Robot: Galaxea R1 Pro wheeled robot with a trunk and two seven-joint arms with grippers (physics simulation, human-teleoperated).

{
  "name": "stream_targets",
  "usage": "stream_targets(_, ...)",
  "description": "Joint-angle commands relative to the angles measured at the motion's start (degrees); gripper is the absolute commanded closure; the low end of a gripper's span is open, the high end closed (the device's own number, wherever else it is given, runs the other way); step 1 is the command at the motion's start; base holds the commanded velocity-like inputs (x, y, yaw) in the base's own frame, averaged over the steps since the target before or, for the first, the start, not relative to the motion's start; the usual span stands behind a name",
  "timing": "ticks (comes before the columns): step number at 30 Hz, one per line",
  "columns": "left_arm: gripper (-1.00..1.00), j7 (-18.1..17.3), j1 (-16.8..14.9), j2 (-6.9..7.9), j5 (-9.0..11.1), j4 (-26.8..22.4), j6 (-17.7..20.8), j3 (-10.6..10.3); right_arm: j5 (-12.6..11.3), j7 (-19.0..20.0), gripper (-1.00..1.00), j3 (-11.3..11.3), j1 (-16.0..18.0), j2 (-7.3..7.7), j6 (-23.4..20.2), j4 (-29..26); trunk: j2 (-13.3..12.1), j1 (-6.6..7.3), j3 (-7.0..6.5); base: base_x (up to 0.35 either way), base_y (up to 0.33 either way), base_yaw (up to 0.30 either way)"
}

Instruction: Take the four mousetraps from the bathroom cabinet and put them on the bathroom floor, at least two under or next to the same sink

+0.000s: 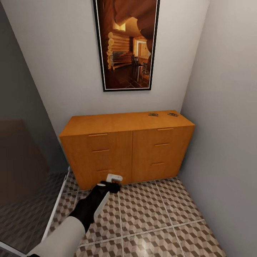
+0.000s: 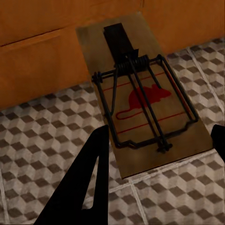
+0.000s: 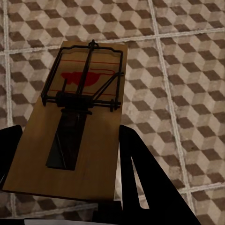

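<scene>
Count: two mousetraps on the cabinet (image 1: 128, 123) top, one (image 1: 153, 114) beside the other (image 1: 173, 114), near the cabinet's right rear corner; one more in each gripper.
Left gripper (image 2: 157, 157): low before the cabinet's base, fingers (image 2: 89, 173) pinching a mousetrap (image 2: 140, 101) at its edges, above the bathroom floor (image 1: 153, 214).
Right gripper (image 3: 65, 159): fingers (image 3: 140, 178) pressed on a mousetrap (image 3: 79, 122) over the floor tiles.
Look: flat brown boards, dark wire spring and bar, red mouse print.
</scene>
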State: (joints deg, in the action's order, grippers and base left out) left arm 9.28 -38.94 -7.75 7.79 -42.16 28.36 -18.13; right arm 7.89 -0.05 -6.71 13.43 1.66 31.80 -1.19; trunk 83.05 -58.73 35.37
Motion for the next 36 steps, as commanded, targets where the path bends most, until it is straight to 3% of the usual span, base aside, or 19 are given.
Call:
stream_targets(1, 1.0, 0.46, 0.2, 0.02, 0.47, 4.17, -4.16, -0.24, 0.34, 0.24, 1.0, -0.47, 0.03, 0.01, 0.19, 0.05, 0.03, 0.01, 0.04, 0.0, 0.0, 0.0)
stream_targets(6, 1.0, 0.38, 0.55, 0.02, 0.47, 20.29, -20.03, -0.24, 0.34, 0.26, 1.0, -0.49, 0.02, 0.01, 0.19, 0.05, 0.03, 0.01, 0.04, 0.0, 0.0, 0.0)
stream_targets(9, 1.0, 0.33, 0.64, 0.02, 0.47, 28.33, -24.5, -0.24, 0.36, 0.27, 1.0, -0.48, 0.02, 0.01, 0.19, 0.05, 0.03, 0.01, 0.04, 0.0, 0.0, 0.0)
stream_targets(13, 1.0, 0.31, 1.45, 0.05, 0.41, 35.41, -27.22, -0.19, 0.36, 0.25, 1.0, -0.5, 0.03, 0.01, 0.19, 0.05, 0.03, 0.01, 0.04, 0.0, 0.0, 0.0)
stream_targets(15, 1.0, 0.3, 2.55, 0.15, 0.4, 37.57, -29.49, -0.17, 0.37, 0.24, 1.0, -0.48, 0.02, 0.01, 0.19, 0.05, 0.03, 0.01, 0.04, 0.0, 0.0, 0.0)
stream_targets(18, 1.0, 0.3, 5.29, 0.58, 0.39, 40.57, -36.34, -0.16, 0.37, 0.46, 1.0, -0.4, 0.02, -0.17, 0.25, 0.05, 0.03, 0.01, 0.04, 0.0, 0.0, 0.0)
stream_targets(22, 1.0, 0.36, 9.0, 1.03, 0.44, 45.36, -49.86, -0.15, 0.37, 0.38, 1.0, -0.43, 0.02, -1.25, 0.27, -0.02, 0.03, 0.01, 0.04, 0.0, 0.0, 0.0)
stream_targets(25, 1.0, 0.51, 12.06, 1.57, 0.46, 46.22, -56.98, -0.15, 0.4, 0.38, 1.0, -0.47, 0.03, -1.54, 0.29, -0.03, 0.03, 0.01, 0.04, 0.0, 0.0, 0.0)
stream_targets(33, 1.0, 0.64, 16.73, 4.31, 0.47, 46.62, -63.45, -0.15, 0.3, 0.25, 1.0, -0.76, 0.02, -1.79, 0.51, -0.43, 0.03, 0.01, 0.04, 0.0, 0.0, 0.0)
stream_targets(36, 1.0, 0.68, 17.89, 4.9, 0.49, 46.64, -65.88, -0.15, 0.36, 0.16, 1.0, -0.83, 0.02, -1.52, 0.45, -4.13, 0.03, 0.01, 0.04, 0.0, 0.0, 0.0)
